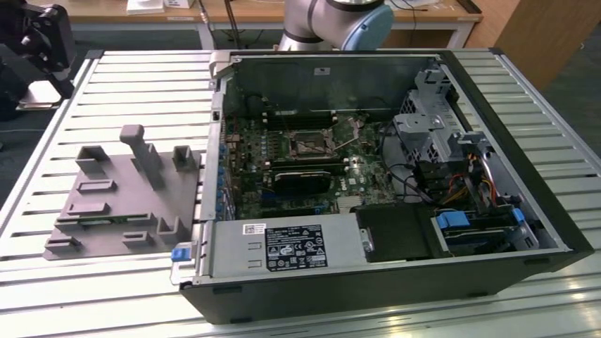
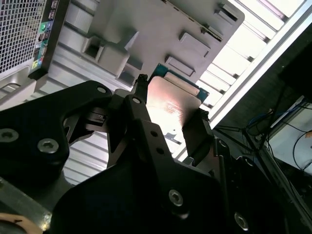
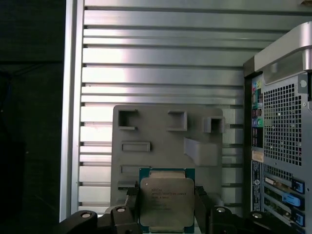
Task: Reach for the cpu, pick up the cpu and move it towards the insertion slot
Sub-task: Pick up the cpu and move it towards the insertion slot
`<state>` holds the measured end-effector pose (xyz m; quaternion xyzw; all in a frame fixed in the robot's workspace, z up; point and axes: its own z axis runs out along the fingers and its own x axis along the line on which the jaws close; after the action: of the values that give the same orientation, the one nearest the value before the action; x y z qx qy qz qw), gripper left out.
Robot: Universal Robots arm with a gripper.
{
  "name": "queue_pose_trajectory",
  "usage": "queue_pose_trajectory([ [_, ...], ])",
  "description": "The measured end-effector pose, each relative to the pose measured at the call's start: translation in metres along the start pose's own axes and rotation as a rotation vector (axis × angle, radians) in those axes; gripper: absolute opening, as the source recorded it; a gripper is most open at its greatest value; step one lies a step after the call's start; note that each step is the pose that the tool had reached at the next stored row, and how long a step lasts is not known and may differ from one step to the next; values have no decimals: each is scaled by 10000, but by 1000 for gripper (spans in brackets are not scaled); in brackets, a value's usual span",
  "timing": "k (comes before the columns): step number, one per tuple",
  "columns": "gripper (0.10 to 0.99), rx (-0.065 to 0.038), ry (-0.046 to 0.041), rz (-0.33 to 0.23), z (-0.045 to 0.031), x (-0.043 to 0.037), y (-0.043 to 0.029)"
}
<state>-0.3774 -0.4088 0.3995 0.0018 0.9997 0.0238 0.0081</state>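
The cpu (image 3: 167, 197), a flat square chip with a pale silver top and a green edge, sits clamped between my gripper's (image 3: 167, 212) two black fingers (image 3: 130, 204). In the second wrist view the cpu (image 2: 171, 103) is likewise held in the gripper (image 2: 168, 117), one finger on each side. In the exterior view the gripper (image 1: 39, 86) hangs at the far left, above the table's edge, with the pale cpu (image 1: 38, 97) at its tip. The insertion slot (image 1: 308, 144), a dark socket in a silver frame, lies on the motherboard inside the open case, well to the exterior view's right of the gripper.
A gray plastic tray (image 1: 122, 190) with upright blocks lies on the slatted metal table (image 1: 141, 84), between the gripper and the open computer case (image 1: 526, 162). Below the held chip is the tray (image 3: 146, 131). Beside it is the case's rear panel (image 3: 282, 126). The arm's base (image 1: 333, 21) stands behind the case.
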Motion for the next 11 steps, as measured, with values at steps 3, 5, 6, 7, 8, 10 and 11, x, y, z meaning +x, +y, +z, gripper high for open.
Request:
queue_pose_trajectory([
  [3,541,1,1,0,1,-66,0],
  [5,541,0,0,0,2,-113,0],
  [6,541,0,-1,0,2,-136,1],
  [7,541,0,0,0,3,-160,1],
  [8,541,0,-1,0,3,-182,1],
  [10,541,0,0,0,4,-228,1],
  [11,541,0,1,-1,4,-252,1],
])
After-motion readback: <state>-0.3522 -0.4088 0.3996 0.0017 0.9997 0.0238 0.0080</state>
